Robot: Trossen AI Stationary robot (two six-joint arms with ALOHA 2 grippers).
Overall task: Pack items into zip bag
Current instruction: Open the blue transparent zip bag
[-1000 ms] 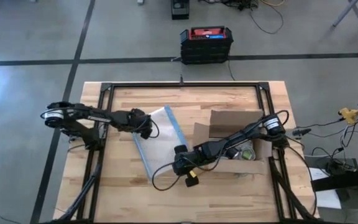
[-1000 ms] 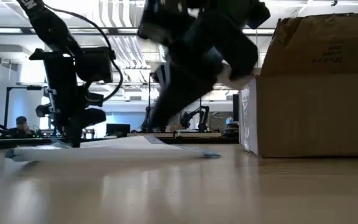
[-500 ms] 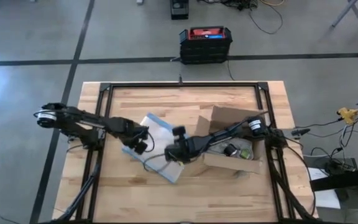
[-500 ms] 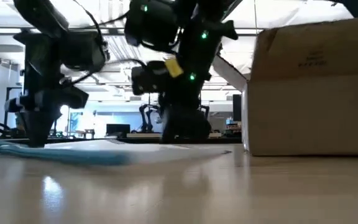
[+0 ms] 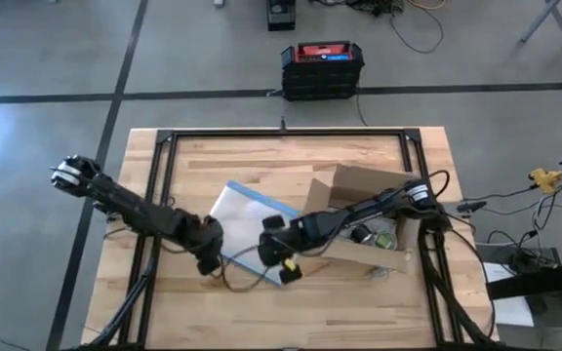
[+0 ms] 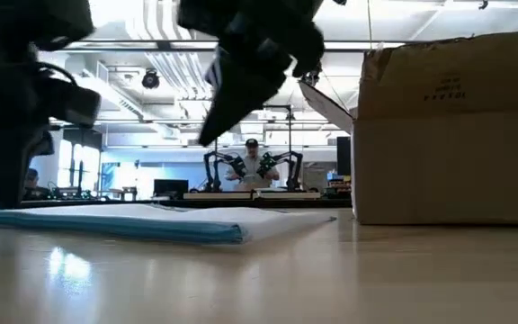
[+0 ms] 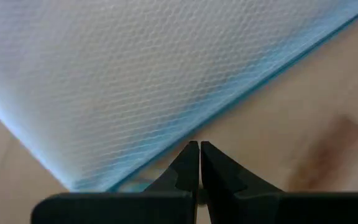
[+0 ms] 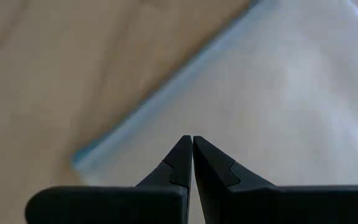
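Note:
The zip bag (image 5: 252, 219), clear with blue along its edges, lies flat on the wooden table left of the brown cardboard box (image 5: 369, 200). My left gripper (image 5: 209, 263) is shut at the bag's near-left end; in the low view it comes down close to the bag (image 6: 151, 220) at the picture's left. My right gripper (image 5: 271, 255) is shut and hangs above the bag's near-right part (image 8: 278, 93), clear of it (image 6: 207, 139). Small round things (image 5: 381, 237) show inside the open box; I cannot tell whether they are the items. My left gripper (image 7: 199, 144) has its fingertips shut just outside the bag's blue-lined edge (image 7: 219, 123), near a corner. The fingers come from above, pointing steeply down. The bag lies flat on the table. No film shows between the tips.
The box stands with open flaps at the table's right. A black metal frame (image 5: 291, 134) runs round the tabletop. A black case with a red top (image 5: 323, 66) sits on the floor beyond the far edge. A person (image 6: 253, 162) shows far behind the table.
My left gripper has gone toward the table's near edge, rolling as it went, and has drawn the bag's end along. The bag has turned about, flat on the table. My right gripper stood down on the bag half a second ago and has since risen clear.

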